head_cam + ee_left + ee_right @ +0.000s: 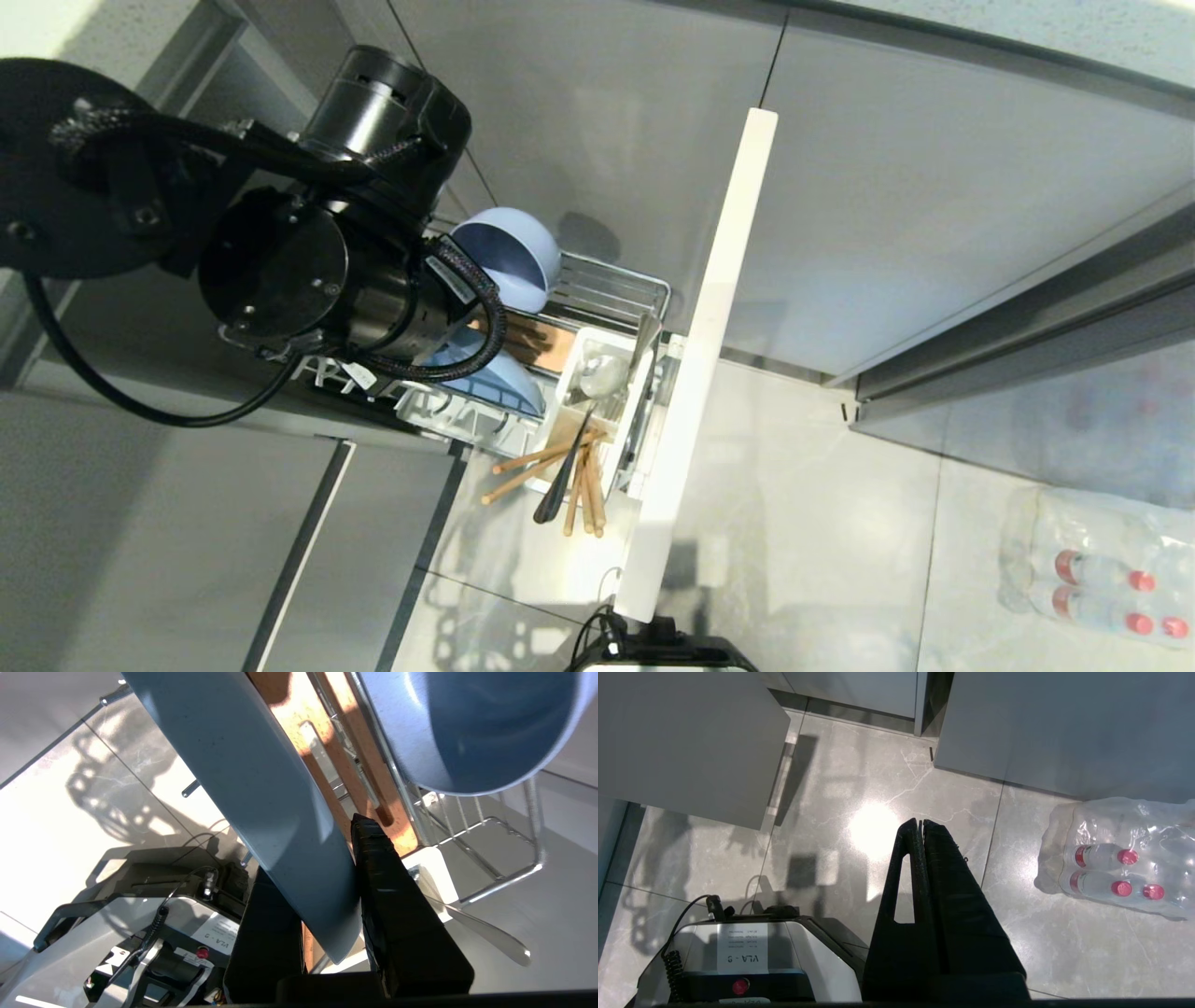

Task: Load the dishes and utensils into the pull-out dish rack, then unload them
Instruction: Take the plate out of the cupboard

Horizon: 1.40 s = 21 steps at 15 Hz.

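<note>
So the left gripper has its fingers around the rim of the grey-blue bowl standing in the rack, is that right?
Not quite. The left gripper has its fingers around the rim of the light-blue plate, not the bowl. The left wrist view shows the plate's edge between the two fingers, while the bowl stands untouched further along the rack.
</note>
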### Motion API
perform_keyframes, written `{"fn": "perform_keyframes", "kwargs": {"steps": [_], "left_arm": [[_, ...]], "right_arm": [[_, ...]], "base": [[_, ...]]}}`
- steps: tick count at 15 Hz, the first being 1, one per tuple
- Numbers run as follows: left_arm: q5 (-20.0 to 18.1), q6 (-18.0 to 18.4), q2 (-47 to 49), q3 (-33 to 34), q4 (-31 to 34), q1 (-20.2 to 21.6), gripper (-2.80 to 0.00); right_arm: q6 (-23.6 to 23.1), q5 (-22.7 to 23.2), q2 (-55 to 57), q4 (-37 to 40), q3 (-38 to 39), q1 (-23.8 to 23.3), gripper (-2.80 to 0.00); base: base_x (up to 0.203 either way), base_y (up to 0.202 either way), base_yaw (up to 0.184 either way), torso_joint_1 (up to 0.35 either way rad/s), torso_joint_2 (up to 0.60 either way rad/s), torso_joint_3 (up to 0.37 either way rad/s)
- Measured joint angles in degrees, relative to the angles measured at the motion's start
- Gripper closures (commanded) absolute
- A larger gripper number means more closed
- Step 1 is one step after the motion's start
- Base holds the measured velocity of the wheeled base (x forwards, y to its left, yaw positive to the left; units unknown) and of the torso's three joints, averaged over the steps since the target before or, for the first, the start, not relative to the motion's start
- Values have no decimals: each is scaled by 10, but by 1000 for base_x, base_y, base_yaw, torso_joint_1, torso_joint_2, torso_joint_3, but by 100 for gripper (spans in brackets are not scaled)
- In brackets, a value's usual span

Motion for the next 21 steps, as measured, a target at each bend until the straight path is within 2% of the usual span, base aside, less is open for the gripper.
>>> {"fn": "perform_keyframes", "kwargs": {"steps": [6,10,14,18,20,21], "left_arm": [[28,21,-32,-27,6,-24,0],[61,62,-60,-61,6,-62,0],[82,104,-94,-95,8,-127,0],[84,109,-107,-155,81,-216,0],[84,142,-111,-173,109,-263,0],[85,176,-115,-178,110,-283,0]], "right_arm": [[0,0,0,0,0,0,0],[0,0,0,0,0,0,0],[0,0,0,0,0,0,0],[0,0,0,0,0,0,0],[0,0,0,0,0,0,0],[0,0,0,0,0,0,0]], "base": [[0,0,0,0,0,0],[0,0,0,0,0,0],[0,0,0,0,0,0],[0,0,0,0,0,0],[0,0,0,0,0,0],[0,0,0,0,0,0]]}}
